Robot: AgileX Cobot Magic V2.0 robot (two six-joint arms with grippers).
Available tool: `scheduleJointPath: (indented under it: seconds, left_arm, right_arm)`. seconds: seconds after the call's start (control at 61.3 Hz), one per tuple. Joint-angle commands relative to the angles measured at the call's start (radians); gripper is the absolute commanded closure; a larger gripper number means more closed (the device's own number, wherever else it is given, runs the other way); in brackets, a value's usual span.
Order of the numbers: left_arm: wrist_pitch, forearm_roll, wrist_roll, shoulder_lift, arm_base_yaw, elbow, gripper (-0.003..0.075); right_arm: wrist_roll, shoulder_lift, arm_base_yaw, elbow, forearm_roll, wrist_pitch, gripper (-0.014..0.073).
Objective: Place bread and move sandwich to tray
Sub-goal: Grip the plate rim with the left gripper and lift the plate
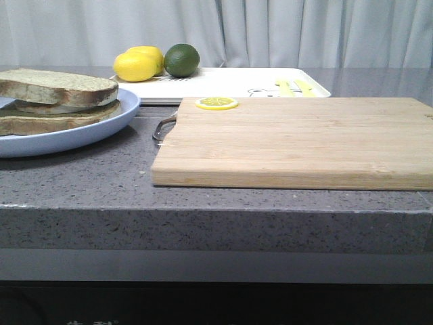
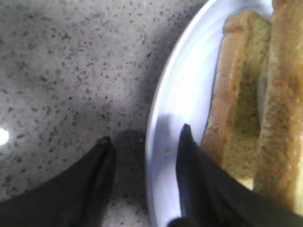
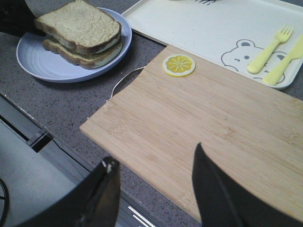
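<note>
The sandwich (image 1: 57, 101) lies on the round light blue plate (image 1: 101, 122) at the left of the counter. The thick bread slice (image 1: 57, 87) lies on top of it, and the egg is mostly hidden between the slices. My left gripper (image 2: 145, 133) is open and straddles the plate rim (image 2: 175, 94), one finger inside the plate next to the sandwich (image 2: 246, 109) and one outside over the counter. My right gripper (image 3: 154, 153) is open and empty above the near edge of the cutting board (image 3: 199, 109). The white tray (image 1: 223, 80) stands behind the board. Neither gripper shows in the front view.
A wooden cutting board (image 1: 291, 142) fills the middle, with a lemon slice (image 1: 216, 103) at its far left corner. Two lemons (image 1: 135, 66) and a lime (image 1: 181, 59) sit at the tray's left end. A yellow fork (image 3: 271, 49) and knife (image 3: 284, 66) lie on the tray.
</note>
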Motion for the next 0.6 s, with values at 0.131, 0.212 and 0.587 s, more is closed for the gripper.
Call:
scheduleJointPath:
  seconds: [0.131,0.212,0.587]
  left_arm:
    - [-0.019,-0.063,0.007,-0.021,0.0,-0.03,0.0572]
    - [-0.019,-0.067,0.007,-0.021,0.0,-0.03,0.0641]
    - [0.053,-0.071,0.058,-0.056,-0.06,-0.136,0.0741]
  right_arm:
    - [-0.01,-0.006,-0.005,-0.024,-0.004,-0.065,0.0211]
    - [-0.01,-0.006,-0.005,-0.024,-0.004,-0.065,0.0211]
    - [-0.01,-0.006,-0.005,-0.024,-0.004,-0.065,0.0211]
